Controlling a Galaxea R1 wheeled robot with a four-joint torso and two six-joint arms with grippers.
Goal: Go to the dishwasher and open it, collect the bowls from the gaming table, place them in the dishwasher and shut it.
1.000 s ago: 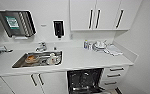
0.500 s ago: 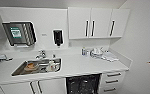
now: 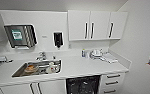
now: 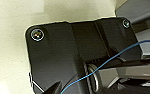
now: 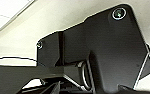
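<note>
The dishwasher (image 3: pixel 82 85) sits at the lower centre of the frame, under the white countertop (image 3: pixel 76 67), its dark racked interior exposed, so the opening step looks done. Bowls seem not yet loaded; collecting, loading and closing remain. Whether either gripper is wide, narrow or holding anything, I cannot tell.

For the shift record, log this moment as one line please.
phase: facing kitchen counter | dishwasher: dark racked interior showing, below counter right of sink | sink: holds dishes | grippers: state unclear
</note>
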